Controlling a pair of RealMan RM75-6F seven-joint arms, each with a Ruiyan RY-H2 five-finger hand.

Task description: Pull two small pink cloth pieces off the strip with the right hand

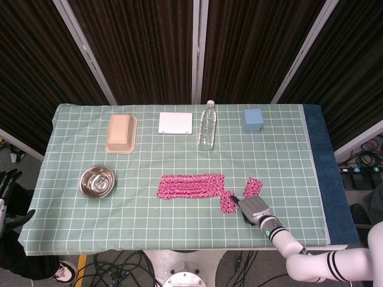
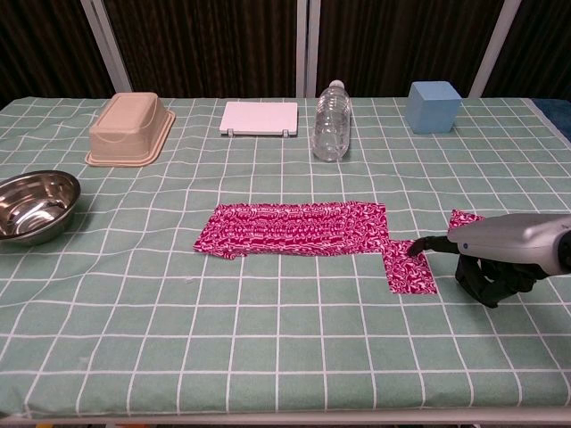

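Note:
A long pink patterned strip (image 1: 190, 185) (image 2: 294, 229) lies in the middle of the green checked table. One small pink piece (image 1: 227, 202) (image 2: 409, 266) lies flat just off the strip's right front corner. My right hand (image 1: 254, 209) (image 2: 500, 254) presses one outstretched fingertip (image 2: 417, 243) on that piece's right edge, its other fingers curled under. A second small pink piece (image 1: 253, 186) (image 2: 464, 218) lies apart, behind the hand. My left hand (image 1: 7, 182) hangs beside the table's left edge, holding nothing.
A steel bowl (image 1: 97, 181) sits at the left. Along the back stand a tan tub (image 1: 121, 133), a white flat box (image 1: 176, 123), a lying plastic bottle (image 1: 207, 125) and a blue cube (image 1: 253, 119). The table's front edge (image 2: 285, 415) is near.

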